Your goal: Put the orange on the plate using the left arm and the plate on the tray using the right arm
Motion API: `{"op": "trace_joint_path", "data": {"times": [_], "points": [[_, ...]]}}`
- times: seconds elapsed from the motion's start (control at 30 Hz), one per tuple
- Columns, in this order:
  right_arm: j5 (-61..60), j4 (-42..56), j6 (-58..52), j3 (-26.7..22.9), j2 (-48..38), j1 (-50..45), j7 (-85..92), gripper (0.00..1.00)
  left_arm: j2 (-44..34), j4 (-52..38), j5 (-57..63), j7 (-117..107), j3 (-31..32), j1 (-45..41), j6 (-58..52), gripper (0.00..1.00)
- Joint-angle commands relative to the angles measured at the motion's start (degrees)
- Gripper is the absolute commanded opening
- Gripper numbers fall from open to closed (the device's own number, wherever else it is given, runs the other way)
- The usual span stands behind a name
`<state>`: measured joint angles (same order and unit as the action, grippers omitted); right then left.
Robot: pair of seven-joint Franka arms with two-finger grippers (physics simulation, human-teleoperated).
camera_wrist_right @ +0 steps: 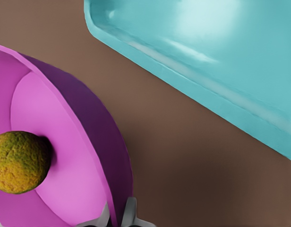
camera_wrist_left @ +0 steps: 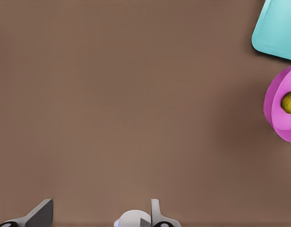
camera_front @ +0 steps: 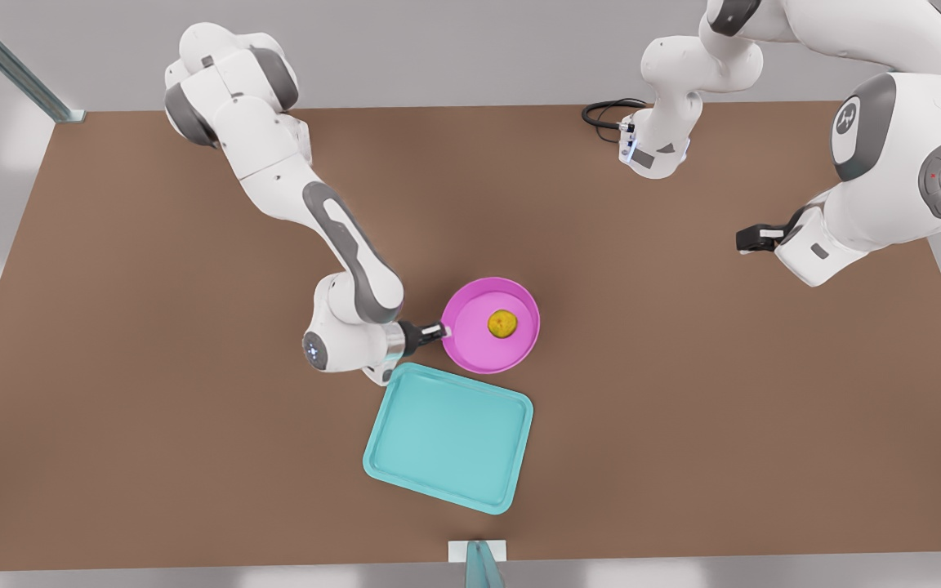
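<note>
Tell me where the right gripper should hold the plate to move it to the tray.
On the rim, from the front view's left, one finger inside and one outside. The right gripper is already shut on the plate there. The raised rim gives a thin edge to pinch, away from the orange at the centre, with the tray just beside it.

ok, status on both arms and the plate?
Right gripper shut on the plate rim, orange in it. Left gripper open, waiting far from the tray. Plate beside the tray, not on it. Path clear.
</note>
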<state>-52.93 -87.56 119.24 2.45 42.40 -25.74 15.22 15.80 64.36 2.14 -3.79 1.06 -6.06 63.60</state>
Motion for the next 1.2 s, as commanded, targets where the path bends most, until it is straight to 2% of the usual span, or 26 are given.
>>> {"op": "trace_joint_path", "data": {"times": [0.0,0.23,0.4,0.63,0.67,0.7,0.93,0.97,1.03,1.07,1.1,1.13,1.17], "points": [[-0.33,1.25,-1.29,0.01,0.23,1.92,-0.19,0.21,-0.07,-0.02,-0.11,0.1,0.08,0.0,-0.05,1.0],[-0.16,7.05,-1.21,-0.08,4.18,9.83,-0.19,0.21,0.02,-0.02,-0.11,0.27,0.08,0.09,-0.05,1.0],[0.11,16.28,-1.21,-0.43,11.13,11.15,-0.45,0.21,-0.25,-0.02,-0.11,0.1,0.08,0.0,-0.58,1.0],[0.55,20.59,-1.21,-0.6,14.56,13.08,-0.28,0.21,0.02,-0.02,-0.11,0.36,-0.09,0.09,-0.58,1.0],[0.55,20.59,-1.21,-0.6,14.56,13.35,-0.28,0.43,0.02,-0.02,-0.11,0.36,-0.09,0.0,-0.58,1.0],[0.55,20.59,-1.47,-0.6,14.56,13.35,-0.28,1.0,0.02,-0.02,-0.11,0.36,-0.09,0.09,-0.58,1.0],[0.46,23.05,-4.46,-0.6,12.89,11.15,-1.33,1.0,0.28,-0.02,-0.11,0.19,-0.09,0.0,-0.41,1.0],[3.0,25.85,-12.35,-3.85,12.18,13.96,-0.89,1.0,0.19,-0.11,-0.11,0.1,-0.01,0.0,-0.49,1.0],[20.48,36.49,-40.56,-10.97,11.22,21.25,3.67,1.0,0.11,0.07,-0.03,0.19,0.17,0.0,-0.58,1.0],[31.37,38.08,-45.68,-13.87,7.53,24.77,9.21,1.0,0.28,0.06,0.06,-0.08,0.35,0.0,-0.58,1.0],[43.59,37.9,-45.86,-16.16,3.84,24.6,12.91,1.0,0.46,-0.02,-0.03,0.27,0.43,0.0,-0.49,1.0],[57.4,37.99,-45.59,-16.07,0.94,23.81,13.35,1.0,0.54,-0.11,-0.03,0.36,0.43,0.09,-0.49,1.0],[60.22,38.08,-46.2,-15.99,-2.56,23.54,13.26,1.0,0.54,-0.02,-0.03,0.36,0.43,0.09,-0.58,1.0]]}}
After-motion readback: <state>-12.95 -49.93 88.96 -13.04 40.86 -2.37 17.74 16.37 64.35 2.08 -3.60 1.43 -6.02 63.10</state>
